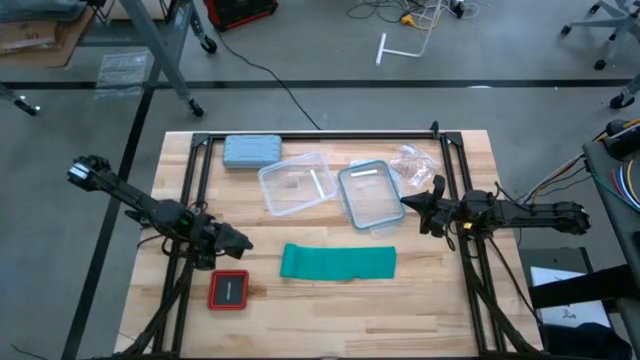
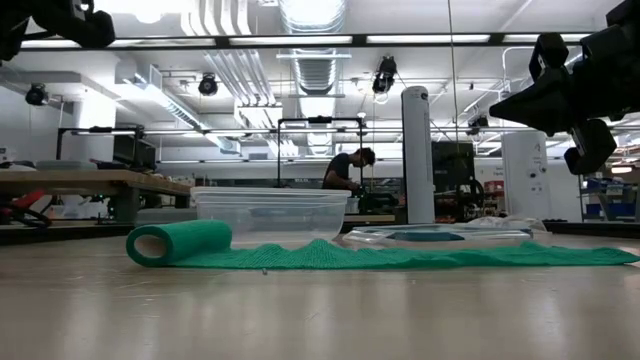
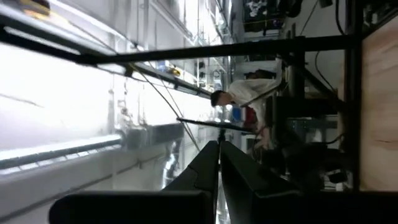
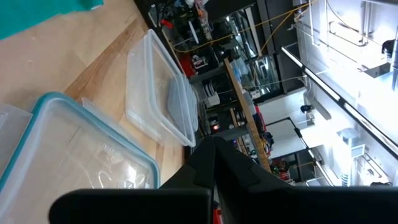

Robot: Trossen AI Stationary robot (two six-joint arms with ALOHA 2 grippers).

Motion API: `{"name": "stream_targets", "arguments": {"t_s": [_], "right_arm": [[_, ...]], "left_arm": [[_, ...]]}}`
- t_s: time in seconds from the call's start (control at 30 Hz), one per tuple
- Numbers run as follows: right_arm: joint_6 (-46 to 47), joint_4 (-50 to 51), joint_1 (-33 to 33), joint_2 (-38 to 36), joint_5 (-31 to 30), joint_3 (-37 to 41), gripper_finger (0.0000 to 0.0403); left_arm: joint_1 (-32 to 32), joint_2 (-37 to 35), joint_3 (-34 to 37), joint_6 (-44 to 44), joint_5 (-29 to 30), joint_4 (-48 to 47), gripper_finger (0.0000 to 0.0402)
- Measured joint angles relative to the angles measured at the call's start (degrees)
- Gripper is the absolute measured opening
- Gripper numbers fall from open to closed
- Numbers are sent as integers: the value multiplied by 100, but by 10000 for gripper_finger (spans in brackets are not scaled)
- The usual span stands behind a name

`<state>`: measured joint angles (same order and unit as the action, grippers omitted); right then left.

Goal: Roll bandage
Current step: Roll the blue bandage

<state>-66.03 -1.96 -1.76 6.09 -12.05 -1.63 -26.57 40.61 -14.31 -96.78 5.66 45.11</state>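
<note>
The teal-green bandage (image 1: 338, 262) lies flat on the wooden table as a long band. Its left end is curled into a small roll (image 2: 165, 243) that rests on the table. My left gripper (image 1: 247, 241) hovers above the table just left of the bandage's rolled end, shut with nothing in it (image 3: 219, 144). My right gripper (image 1: 408, 204) hangs above the table beyond the bandage's right end, near the teal-rimmed lid, also shut and empty (image 4: 214, 142). Neither gripper touches the bandage.
Behind the bandage stand a clear plastic container (image 1: 296, 183) and a teal-rimmed clear lid (image 1: 368, 193). A grey-blue case (image 1: 251, 150) is at the far left and a crumpled clear bag (image 1: 412, 162) at the far right. A red-framed black square (image 1: 229, 290) lies near left. A person (image 2: 350, 170) works far behind.
</note>
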Motion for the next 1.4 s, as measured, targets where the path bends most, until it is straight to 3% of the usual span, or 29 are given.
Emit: {"name": "stream_targets", "arguments": {"t_s": [0.1, 0.17, 0.23, 0.3, 0.33, 0.4, 0.5, 0.53, 0.6, 0.83, 0.97, 1.03, 1.13, 1.23, 1.33, 1.4], "right_arm": [[1, -2, -2, 0, 0, 0, 0], [-1, 2, -1, 1, 0, 0, 0], [1, 0, 0, 2, 0, 0, 0], [1, -1, -1, 0, 0, 0, 0], [-1, -4, -1, 0, 0, 0, 0], [-1, -56, -2, 0, 0, 0, 0], [0, -27, -2, 2, 0, 0, 0], [0, -24, -2, 2, -1, 0, 0], [0, -28, -2, 1, -2, 0, 0], [-3, -154, -2, 2, 4, 0, 0], [37, -383, -2, 1, 47, 0, 0], [764, -389, 0, 1, 165, 0, 0], [2989, -724, 0, 2, 206, 0, 0], [5636, -703, -2, 0, -508, -9, 0], [7840, -316, -10, 3, -796, -11, 0], [8828, 248, -6, 72, -49, -76, 0]], "left_arm": [[4, 8, 0, -552, -442, 136, 9], [0, 24, 0, -406, -649, 81, 9], [0, 43, 5, 855, -883, 297, 9], [-2, 27, 4, 3166, -793, 875, 9], [8, 2, 2, 4356, -519, 1058, 9], [13, -71, 2, 6319, 732, 1199, 9], [19, -194, 4, 8420, 3126, 1017, 9], [11, -239, 4, 8770, 3591, 806, 9], [7, -300, 4, 8970, 3638, 260, 9], [9, -211, 7, 8573, 2174, 419, 9], [9, -220, 7, 8313, 2137, 452, 9], [9, -217, 7, 8137, 2152, 458, 9], [9, -193, 7, 7964, 2229, 315, 9], [9, -163, 7, 8238, 2539, -80, 9], [12, -166, 7, 9614, 3798, -1033, 9], [22, -178, 7, 10926, 4177, -2162, 9]]}}
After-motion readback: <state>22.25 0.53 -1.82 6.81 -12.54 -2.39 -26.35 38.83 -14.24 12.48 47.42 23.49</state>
